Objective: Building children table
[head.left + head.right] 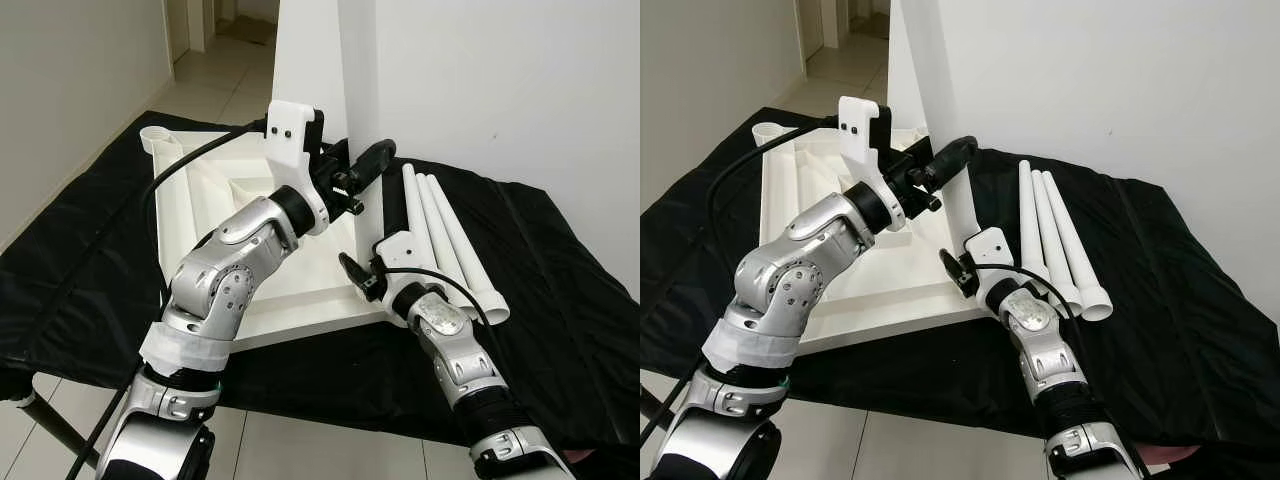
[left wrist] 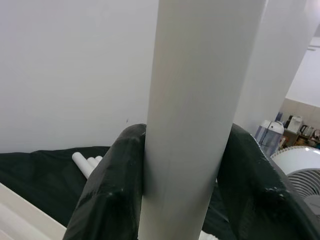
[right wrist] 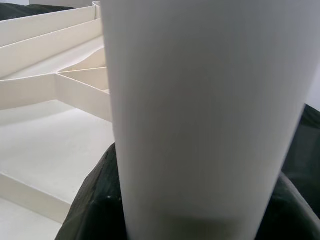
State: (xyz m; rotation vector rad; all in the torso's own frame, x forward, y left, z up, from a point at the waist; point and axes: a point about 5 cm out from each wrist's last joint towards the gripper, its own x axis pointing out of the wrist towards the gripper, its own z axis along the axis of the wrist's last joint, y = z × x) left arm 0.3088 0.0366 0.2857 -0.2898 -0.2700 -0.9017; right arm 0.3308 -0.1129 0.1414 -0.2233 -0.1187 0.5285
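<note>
Both grippers, left [image 1: 368,165] and right [image 1: 352,272], clamp an upright leg [image 1: 312,60] at the tabletop's [image 1: 200,210] corner; next, seat it squarely.

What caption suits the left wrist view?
Left gripper shut around an upright white table leg, spare legs on black cloth behind.

Both head views are bright and evenly lit, sharp from edge to edge, with only soft shadows and small highlights on the silver arms, while the black cloth [image 1: 560,300] swallows most detail. In the left wrist view the white leg [image 2: 200,110] between the fingers [image 2: 107,195] sits close and slightly soft, its side toward the wall shaded grey, and the fingers carry faint glossy sheen. In the right wrist view the same leg is blurred, the white tabletop [image 3: 55,145] beyond the fingers crisper and softly shaded.
</note>
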